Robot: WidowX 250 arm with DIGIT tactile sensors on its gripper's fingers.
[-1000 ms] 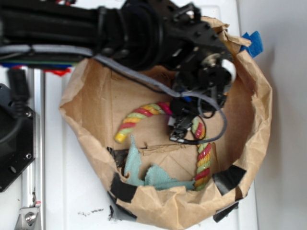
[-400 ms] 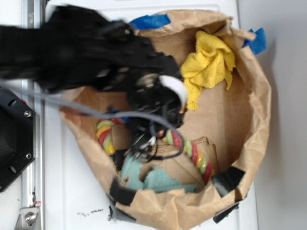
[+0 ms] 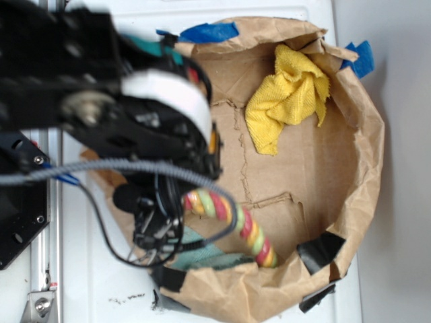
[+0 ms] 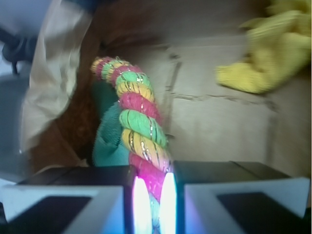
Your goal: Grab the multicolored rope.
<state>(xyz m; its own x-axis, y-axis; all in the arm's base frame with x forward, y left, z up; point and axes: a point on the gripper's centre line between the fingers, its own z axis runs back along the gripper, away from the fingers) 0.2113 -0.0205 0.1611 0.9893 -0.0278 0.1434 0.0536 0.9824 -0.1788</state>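
The multicolored rope (image 3: 237, 225), twisted red, yellow and pale green, hangs from my gripper (image 3: 176, 214) inside the brown paper bag (image 3: 367, 145). Its free end points down toward the bag's lower right. In the wrist view the rope (image 4: 138, 124) runs away from the jaws, pinched between the two fingers of my gripper (image 4: 152, 202). The jaws stand close together, shut on the rope. The arm hides the rope's other end in the exterior view.
A yellow cloth (image 3: 288, 97) lies in the bag's upper right. A teal cloth (image 3: 205, 252) lies under the rope near the bag's lower wall, also in the wrist view (image 4: 108, 144). Black tape (image 3: 322, 250) and blue tape (image 3: 209, 31) patch the bag's rim.
The arm has swung from the bag's upper right to its left side and risen toward the camera, dragging the rope along. The yellow cloth is now uncovered.
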